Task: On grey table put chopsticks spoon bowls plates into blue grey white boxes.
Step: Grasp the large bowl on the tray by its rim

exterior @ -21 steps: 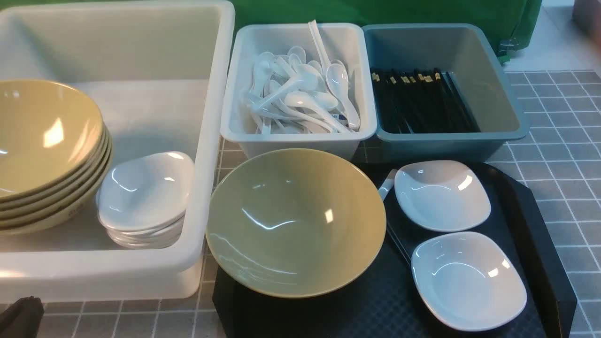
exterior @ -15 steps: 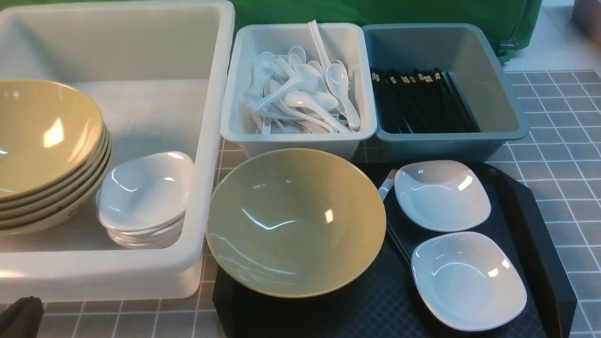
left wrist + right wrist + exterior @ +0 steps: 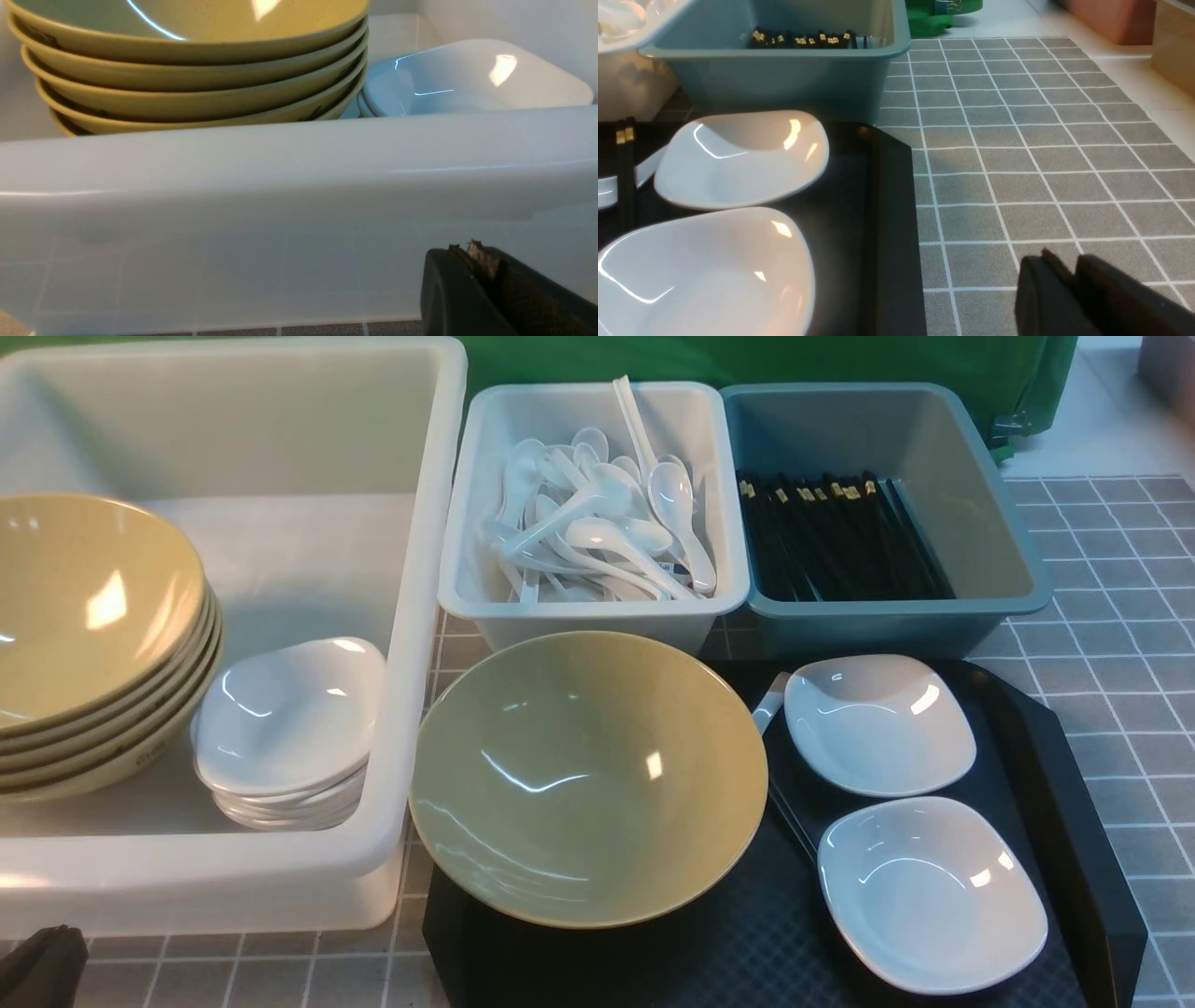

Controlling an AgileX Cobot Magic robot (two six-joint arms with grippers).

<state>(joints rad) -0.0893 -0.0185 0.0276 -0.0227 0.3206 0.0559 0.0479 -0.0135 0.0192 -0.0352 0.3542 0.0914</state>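
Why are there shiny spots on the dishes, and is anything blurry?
Front view: lamp glare makes bright patches on the big bowl and the two white plates on the tray. Left wrist view: a bright glint on the top white plate in the box. Right wrist view: the gripper looks soft and blurry, while the grey table's lines look sharper.
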